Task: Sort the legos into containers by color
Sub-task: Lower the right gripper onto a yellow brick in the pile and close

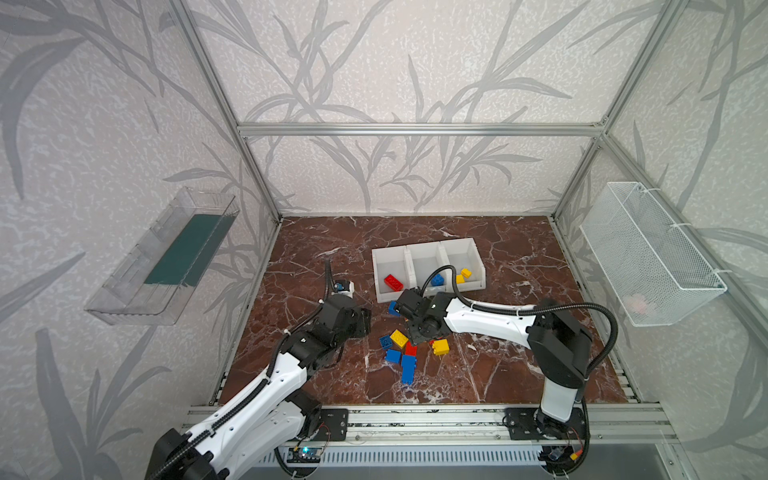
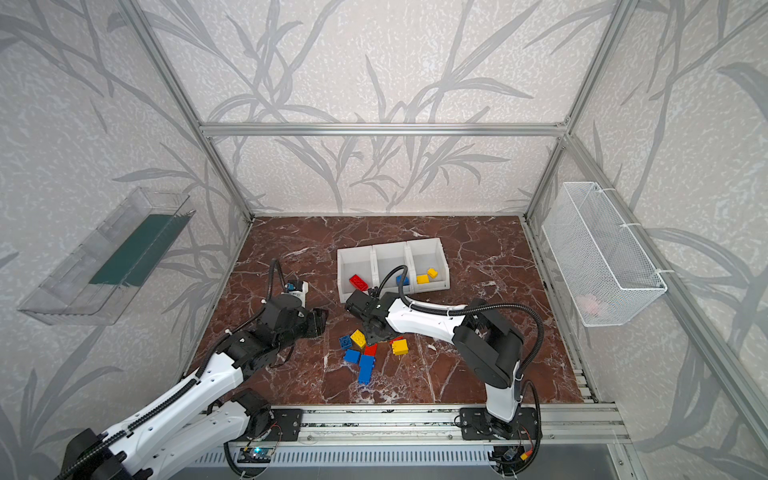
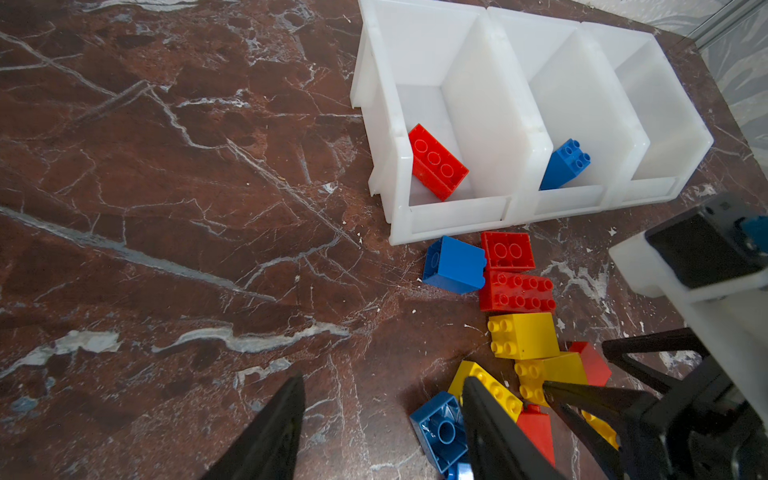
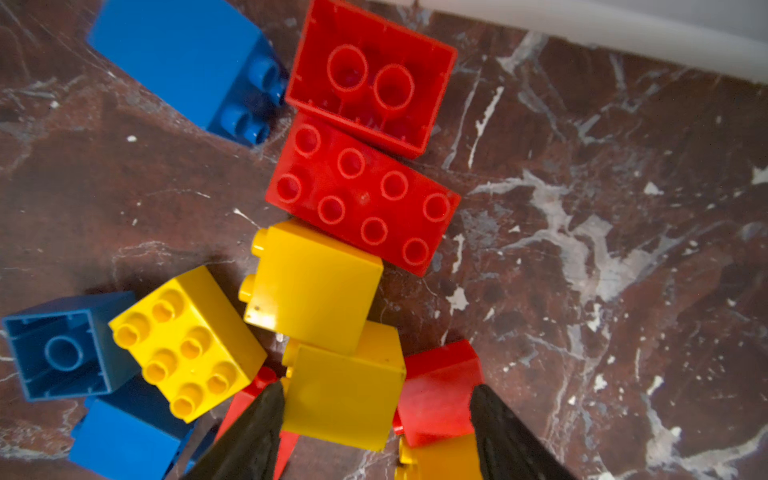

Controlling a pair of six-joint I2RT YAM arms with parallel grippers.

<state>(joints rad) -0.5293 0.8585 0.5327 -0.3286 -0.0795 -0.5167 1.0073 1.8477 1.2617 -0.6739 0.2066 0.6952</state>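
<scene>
In both top views a white three-part container [image 1: 424, 246] holds a red lego [image 1: 393, 282], a blue one [image 1: 437, 279] and yellow ones [image 1: 463, 275], each in its own compartment. Loose red, blue and yellow legos [image 1: 405, 353] lie piled in front of it. My right gripper [image 4: 376, 401] is down in the pile, open, its fingers straddling a yellow lego [image 4: 345, 399] and a red lego [image 4: 436, 395] side by side. My left gripper [image 3: 382, 395] stands open over bare table at the pile's left edge, beside an upturned blue lego [image 3: 440, 432].
A clear plastic bin [image 1: 166, 257] hangs on the left wall and a white wire basket [image 1: 648, 253] on the right wall. An aluminium rail [image 1: 415, 419] runs along the table's front edge. A red eight-stud lego [image 4: 365, 195] and a blue lego [image 4: 187, 62] lie just before the container.
</scene>
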